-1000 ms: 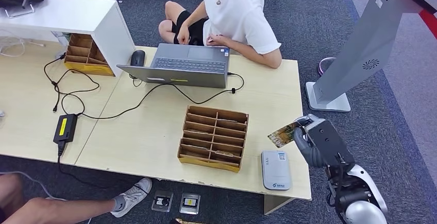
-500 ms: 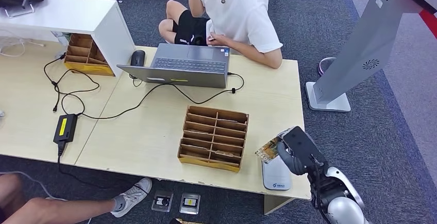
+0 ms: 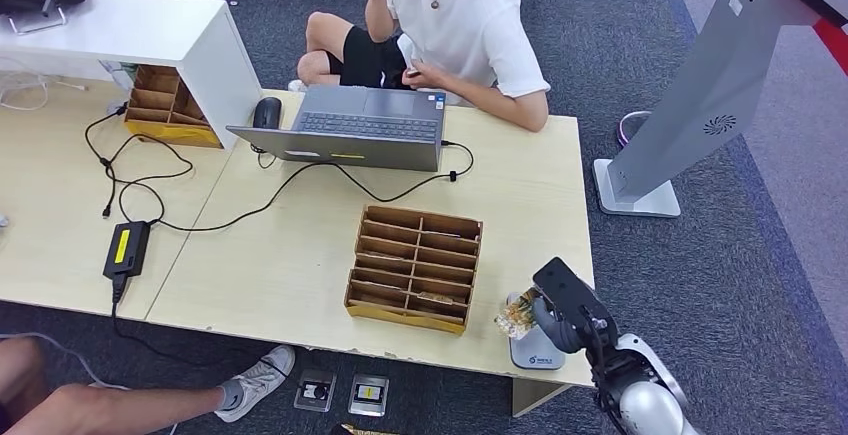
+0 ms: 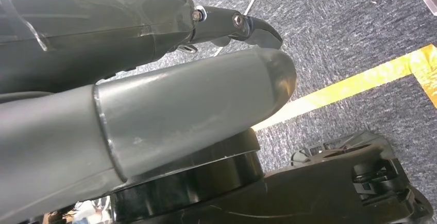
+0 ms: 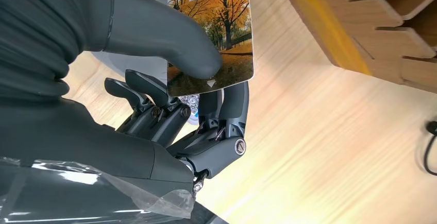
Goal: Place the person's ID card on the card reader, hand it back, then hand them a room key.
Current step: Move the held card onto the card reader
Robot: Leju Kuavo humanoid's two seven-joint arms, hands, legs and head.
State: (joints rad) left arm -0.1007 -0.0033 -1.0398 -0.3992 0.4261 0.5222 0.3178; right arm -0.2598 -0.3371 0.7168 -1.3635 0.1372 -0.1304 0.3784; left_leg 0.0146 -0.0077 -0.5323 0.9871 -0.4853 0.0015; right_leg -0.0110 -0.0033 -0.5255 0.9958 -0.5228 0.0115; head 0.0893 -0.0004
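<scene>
The right hand (image 3: pixel 560 313) pinches a card with an autumn-tree print (image 5: pixel 216 31) between thumb and fingers, above the grey card reader (image 3: pixel 535 353) near the surface's (image 3: pixel 300 255) front edge. The left hand is open and empty.

From high on the robot's body you looked forward and down over the whole table (image 3: pixel 300 255); the right wrist camera sat close behind the right hand (image 5: pixel 170 110), turned, facing the tabletop — sharing the wooden organizer (image 3: pixel 415 267) with the head view; the left wrist camera faced the carpet (image 4: pixel 350 33) up close.
</scene>
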